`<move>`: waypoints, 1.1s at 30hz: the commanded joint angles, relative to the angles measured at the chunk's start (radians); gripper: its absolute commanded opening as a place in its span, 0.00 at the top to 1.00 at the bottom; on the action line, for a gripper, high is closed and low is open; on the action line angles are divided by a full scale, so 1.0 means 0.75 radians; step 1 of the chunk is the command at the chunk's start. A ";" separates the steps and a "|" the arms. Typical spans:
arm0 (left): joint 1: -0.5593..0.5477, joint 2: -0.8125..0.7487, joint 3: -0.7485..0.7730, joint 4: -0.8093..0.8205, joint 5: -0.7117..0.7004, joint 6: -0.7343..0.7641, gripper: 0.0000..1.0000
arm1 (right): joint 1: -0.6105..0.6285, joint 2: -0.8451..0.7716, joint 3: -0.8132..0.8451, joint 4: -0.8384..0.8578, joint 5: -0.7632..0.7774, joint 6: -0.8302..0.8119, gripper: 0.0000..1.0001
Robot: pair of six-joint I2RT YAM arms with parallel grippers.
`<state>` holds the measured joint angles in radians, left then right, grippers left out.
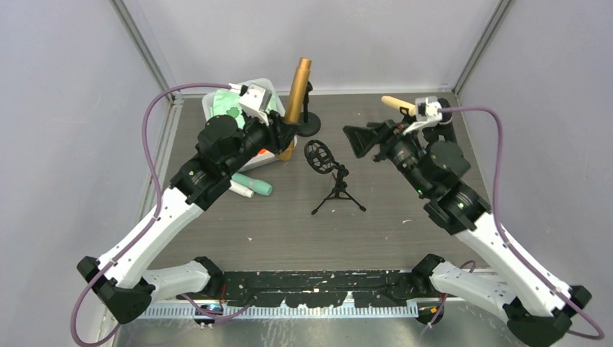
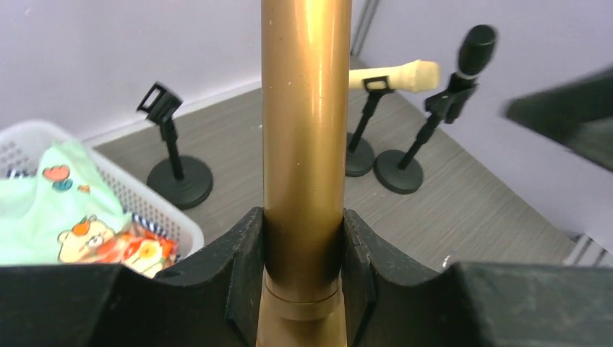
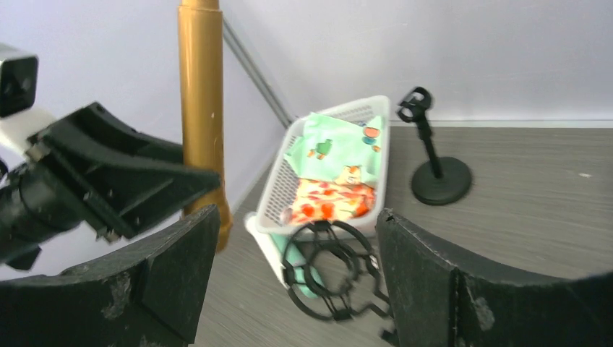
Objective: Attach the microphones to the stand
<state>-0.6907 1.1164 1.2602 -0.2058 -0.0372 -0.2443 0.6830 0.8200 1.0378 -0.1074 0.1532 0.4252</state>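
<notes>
My left gripper [image 1: 290, 130] is shut on a gold microphone [image 1: 296, 101] and holds it upright beside an empty black clip stand [image 1: 309, 124] with a round base. In the left wrist view the jaws [image 2: 303, 246] clamp the gold barrel [image 2: 305, 144] low down. A black tripod stand with a ring shock mount [image 1: 322, 155] stands mid-table. My right gripper [image 1: 359, 141] is open and empty, just right of that ring, which shows between its fingers [image 3: 332, 271]. A cream microphone [image 2: 401, 74] and a black microphone [image 2: 473, 50] sit on their stands at the back right.
A white basket [image 1: 217, 101] with green printed cloth stands at the back left. A green and a white microphone [image 1: 251, 184] lie on the table under my left arm. Grey walls close in the table on three sides.
</notes>
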 commanded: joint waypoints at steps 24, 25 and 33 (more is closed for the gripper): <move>-0.004 0.013 0.077 0.215 0.276 0.125 0.99 | 0.004 0.648 0.296 0.738 -0.499 0.378 0.27; -0.004 0.011 0.073 0.218 0.272 0.125 0.99 | 0.005 0.650 0.293 0.737 -0.504 0.366 0.31; -0.004 -0.025 0.054 0.216 0.209 0.116 0.89 | 0.006 0.660 0.336 0.702 -0.566 0.221 0.65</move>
<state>-0.6918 1.1355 1.2751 -0.1131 0.1432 -0.1539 0.6807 1.3163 1.2217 0.3889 -0.2165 0.6640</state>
